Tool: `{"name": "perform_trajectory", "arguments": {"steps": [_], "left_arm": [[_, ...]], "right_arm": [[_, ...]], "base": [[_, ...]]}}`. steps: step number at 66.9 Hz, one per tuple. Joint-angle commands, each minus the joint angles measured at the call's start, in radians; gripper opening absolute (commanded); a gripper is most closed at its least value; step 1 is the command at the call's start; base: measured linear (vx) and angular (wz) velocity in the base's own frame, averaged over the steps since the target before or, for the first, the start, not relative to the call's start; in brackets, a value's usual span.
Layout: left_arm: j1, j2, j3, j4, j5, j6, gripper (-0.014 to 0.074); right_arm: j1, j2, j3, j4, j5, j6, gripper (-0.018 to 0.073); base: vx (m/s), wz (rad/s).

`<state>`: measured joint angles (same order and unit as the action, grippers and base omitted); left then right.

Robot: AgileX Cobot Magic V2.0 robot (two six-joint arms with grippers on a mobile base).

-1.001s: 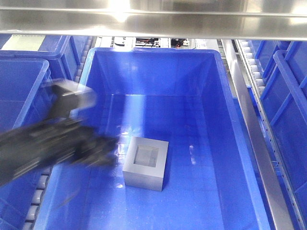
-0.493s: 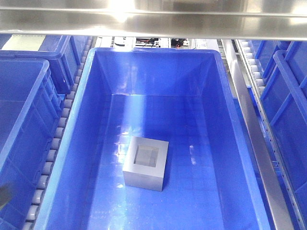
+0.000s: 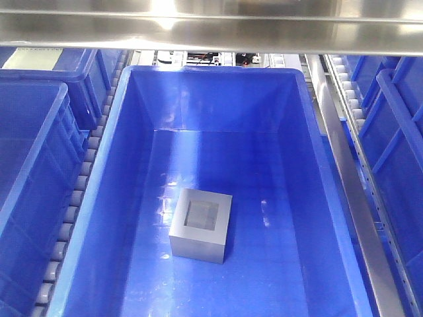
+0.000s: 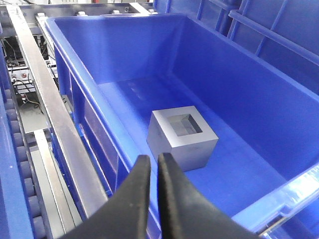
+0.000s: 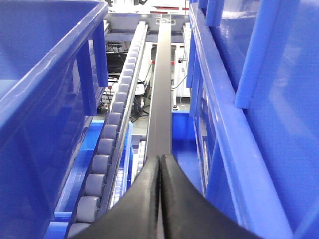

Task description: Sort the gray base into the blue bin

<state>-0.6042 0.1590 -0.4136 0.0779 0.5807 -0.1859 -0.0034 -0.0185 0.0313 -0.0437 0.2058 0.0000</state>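
Gone from the left side of the front-facing view was the dark, blurred arm that had hung over the bin's left rim a second earlier; the last sliver of it at the lower left edge had cleared as well, while the block had not shifted. The gray base (image 3: 201, 224) sat on the floor of the blue bin (image 3: 301, 198), a little left of centre and toward the lower half of the frame, its square recess facing up and nothing touching it. It stood well apart from every wall, which suggested it had been set down flat rather than tipped in. From the left wrist view the left claw (image 4: 153, 167) hung outside and above the bin's near rim at the bottom centre of the frame, its fingers drawn narrow with only a thin slit between them and nothing held, the base resting beyond it in the bin. The right claw (image 5: 160, 167) was pressed closed and empty, pointing along a dark rail (image 5: 162, 94) that ran between a roller track (image 5: 115, 124) and neighbouring blue bins (image 5: 45, 99), apparently parked clear of the work. Judged from this, the sorting looked complete.
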Motion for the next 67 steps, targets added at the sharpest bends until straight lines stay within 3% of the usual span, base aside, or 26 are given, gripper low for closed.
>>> {"name": "perform_trajectory", "arguments": {"steps": [1,31,35,40,55,67], "left_arm": [[-0.006,0.013,-0.024,-0.002,-0.053,-0.007,-0.0008],[-0.006,0.013,-0.013,-0.002,-0.060,-0.007,-0.0008],[0.010,0.011,0.008,0.040,-0.110,-0.006,-0.0008],[0.084,0.002,0.044,0.051,-0.159,-0.006,-0.0008],[0.403,-0.056,0.174,0.049,-0.307,-0.006,-0.0008],[0.600,-0.143,0.280,0.035,-0.334,-0.006,-0.0008]], "right_arm": [[-0.002,-0.007,0.006,-0.009,-0.081,-0.012,-0.0005],[-0.002,-0.007,0.006,-0.009,-0.078,-0.012,-0.0005],[-0.002,-0.007,0.006,-0.009,-0.078,-0.012,-0.0005],[-0.002,-0.007,0.006,-0.009,-0.078,-0.012,-0.0005],[-0.002,-0.007,0.006,-0.009,-0.080,-0.012,-0.0005],[-0.002,-0.007,0.006,-0.009,-0.080,-0.012,-0.0005]], "base": [[0.00,0.00],[0.00,0.00],[0.00,0.00],[0.00,0.00],[0.00,0.00],[0.00,0.00]]}}
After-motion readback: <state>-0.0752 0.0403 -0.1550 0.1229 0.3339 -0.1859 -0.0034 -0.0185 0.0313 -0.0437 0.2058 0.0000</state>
